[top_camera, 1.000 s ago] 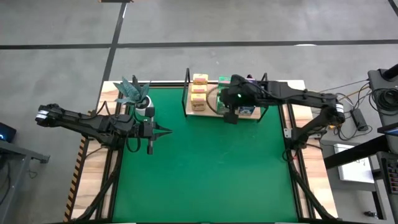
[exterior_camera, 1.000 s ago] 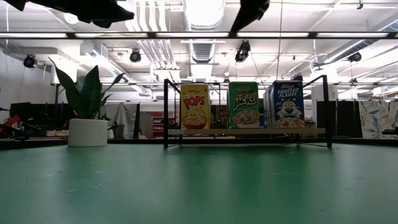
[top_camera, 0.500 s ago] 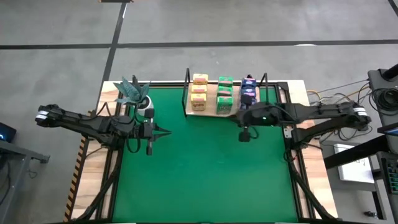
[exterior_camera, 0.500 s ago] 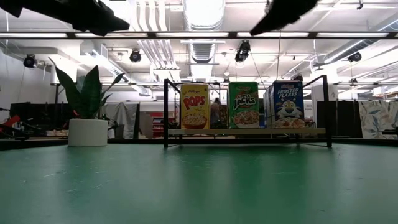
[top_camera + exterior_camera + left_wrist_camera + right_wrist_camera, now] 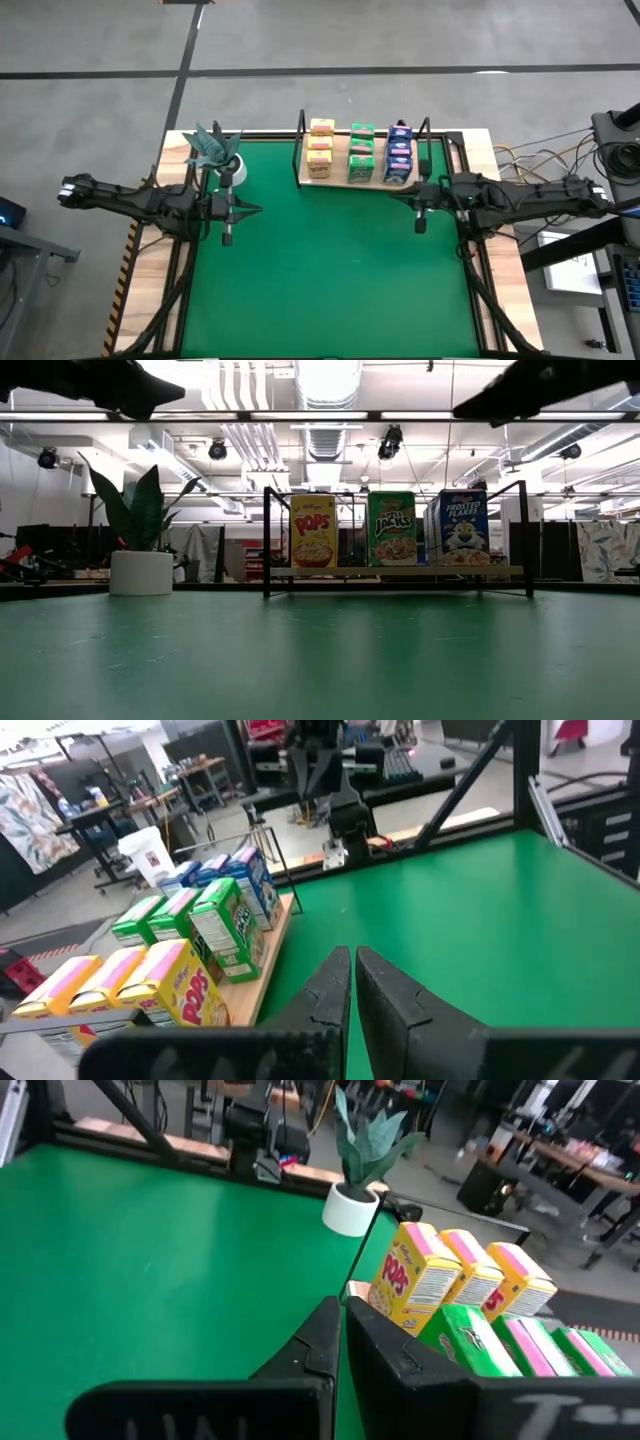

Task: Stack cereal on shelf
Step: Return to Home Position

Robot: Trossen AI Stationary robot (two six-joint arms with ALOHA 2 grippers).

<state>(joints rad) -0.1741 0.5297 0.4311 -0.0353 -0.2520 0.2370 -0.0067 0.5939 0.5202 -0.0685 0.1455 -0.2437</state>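
The shelf (image 5: 338,160) stands at the table's far edge, its board (image 5: 395,571) raised a little above the green mat. On it stands the cereal in three rows running front to back: yellow boxes (image 5: 320,147), green boxes (image 5: 361,152) and blue boxes (image 5: 399,154). My left gripper (image 5: 257,210) hangs shut and level over the mat, left of the shelf, pointing toward the table's right edge. My right gripper (image 5: 393,194) hangs shut and level just in front of the shelf's right end, pointing toward the left edge. Neither holds anything; the shut fingers show in the wrist views (image 5: 352,960) (image 5: 338,1312).
A white pot with a teal plant (image 5: 225,160) stands at the far left, beside my left gripper. The green mat (image 5: 330,280) spreads wide in front of the shelf. Black table-frame rails (image 5: 465,215) run along both sides.
My right gripper has drawn back from above the shelf's blue row toward the table's near and right edges, sinking and tipping from pointing downward to level; the blue boxes now show uncovered. My left gripper has slid back a little toward the left edge.
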